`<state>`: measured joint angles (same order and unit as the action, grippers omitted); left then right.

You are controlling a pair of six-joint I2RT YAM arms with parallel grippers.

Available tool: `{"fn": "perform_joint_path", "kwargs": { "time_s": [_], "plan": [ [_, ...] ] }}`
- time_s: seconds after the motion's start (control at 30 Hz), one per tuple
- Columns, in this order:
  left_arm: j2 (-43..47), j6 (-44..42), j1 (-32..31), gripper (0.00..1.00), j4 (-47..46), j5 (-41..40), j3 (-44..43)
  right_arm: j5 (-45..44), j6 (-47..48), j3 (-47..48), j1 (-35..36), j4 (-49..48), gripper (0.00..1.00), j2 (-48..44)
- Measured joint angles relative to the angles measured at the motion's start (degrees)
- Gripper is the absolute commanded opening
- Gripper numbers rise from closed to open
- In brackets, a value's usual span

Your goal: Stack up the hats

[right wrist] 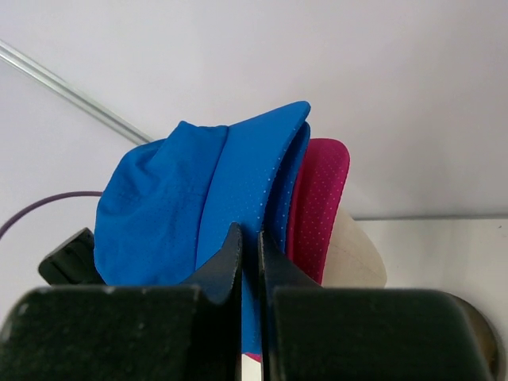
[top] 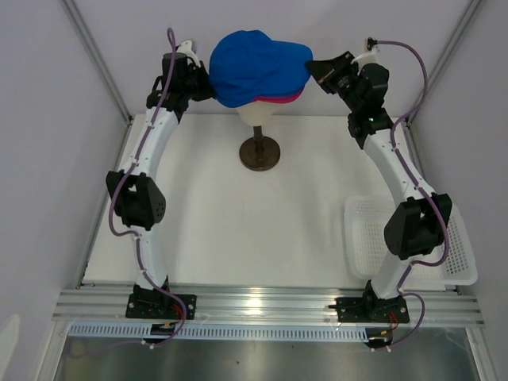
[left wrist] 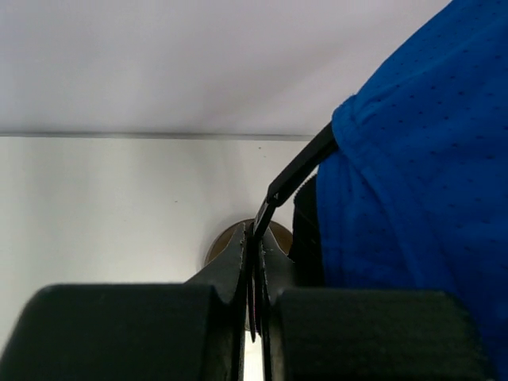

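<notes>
We record, by colour and pattern:
- blue hat (top: pixel 254 59): royal blue, fine pin-dot weave; its strap (left wrist: pixel 302 171) black
- pink hat (right wrist: pixel 317 198): magenta, same pin-dot
- mannequin head (top: pixel 255 117): plain cream
- stand (top: pixel 260 155): dark brown
- worktop (top: pixel 238 230): plain white
- basket (top: pixel 369 238): white mesh
- left arm (top: pixel 155 151), right arm (top: pixel 393 159): white shells, black joints
- cables (top: pixel 119 208): purple
- left tool (left wrist: pixel 254 238), right tool (right wrist: pixel 248 238): black

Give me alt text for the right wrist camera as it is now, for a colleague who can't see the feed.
The right gripper, its fingers shut, pinches the brim edge of a blue cap seen close up. Under the blue cap is a pink cap, with the cream mannequin head showing below it, against a pale wall.
</notes>
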<state>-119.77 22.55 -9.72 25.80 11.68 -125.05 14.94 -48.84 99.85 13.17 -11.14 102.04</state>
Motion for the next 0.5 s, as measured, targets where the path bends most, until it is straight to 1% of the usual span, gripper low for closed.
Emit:
{"fn": "perform_joint_path", "kwargs": {
  "time_s": [0.1,0.2,0.33,0.37,0.47,0.5],
  "plan": [
    [2.08,-0.98,0.02,0.06,0.44,-2.05,1.22,-0.31,2.73,1.09,0.83,1.27,0.00,0.02],
    [3.19,-1.77,0.09,0.10,1.31,-3.45,1.60,-0.33,4.66,1.62,1.22,2.16,0.00,0.02],
    [4.20,-2.69,0.13,0.23,2.25,-4.83,1.64,-0.37,6.38,2.56,1.03,4.28,0.01,0.02],
    [4.42,-2.95,0.13,0.25,2.51,-5.20,1.60,-0.39,6.54,2.69,0.90,4.68,0.01,0.02],
    [4.50,-3.50,0.13,0.29,4.22,-5.97,-0.04,0.11,6.47,3.13,0.13,5.95,0.10,0.07],
    [4.50,-3.58,0.13,0.30,4.81,-6.12,-0.63,0.22,6.49,3.32,0.00,6.32,0.18,0.11]
  ]
}}
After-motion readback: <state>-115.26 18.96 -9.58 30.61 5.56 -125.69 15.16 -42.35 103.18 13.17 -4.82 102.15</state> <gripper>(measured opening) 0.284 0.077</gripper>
